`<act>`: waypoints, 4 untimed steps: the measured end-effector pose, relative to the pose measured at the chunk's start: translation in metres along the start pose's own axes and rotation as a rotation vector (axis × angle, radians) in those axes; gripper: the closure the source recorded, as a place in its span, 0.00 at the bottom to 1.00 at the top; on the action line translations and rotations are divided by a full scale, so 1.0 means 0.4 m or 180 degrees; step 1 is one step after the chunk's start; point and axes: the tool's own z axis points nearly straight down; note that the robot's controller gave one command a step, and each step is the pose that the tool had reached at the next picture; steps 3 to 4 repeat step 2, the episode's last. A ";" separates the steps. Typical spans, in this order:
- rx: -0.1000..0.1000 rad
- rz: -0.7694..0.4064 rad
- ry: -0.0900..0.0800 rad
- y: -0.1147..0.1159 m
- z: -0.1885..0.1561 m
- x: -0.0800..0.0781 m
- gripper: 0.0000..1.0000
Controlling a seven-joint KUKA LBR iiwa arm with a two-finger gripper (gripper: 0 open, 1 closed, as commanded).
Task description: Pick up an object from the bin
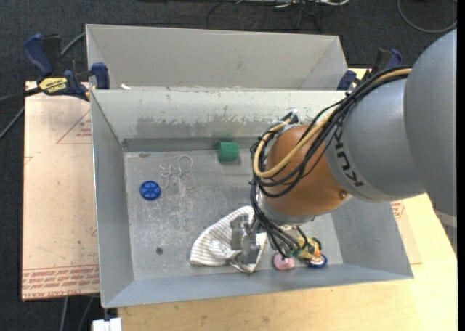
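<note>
My gripper [245, 247] reaches down at the bin's front middle, its metal fingers pressed into the right end of a crumpled grey-and-white striped cloth [214, 244]. The cloth's edge looks bunched around the fingertips, but whether it is clamped between them is hidden. Just right of the gripper lie a small pink piece [283, 262] and a little multicoloured toy [312, 252], close to the front wall.
A green cube [228, 151] sits near the back wall at the middle. A blue round button-like disc [150, 190] lies at the left. A thin clear wire-like loop [176, 170] rests between them. The arm's orange cover and cables hang over the right half.
</note>
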 end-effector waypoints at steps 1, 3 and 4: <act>0.0000 0.0001 0.0000 0.000 0.000 0.000 1.00; -0.0002 0.0074 -0.0008 0.005 -0.363 -0.009 1.00; -0.0002 0.0074 -0.0008 0.005 -0.363 -0.009 1.00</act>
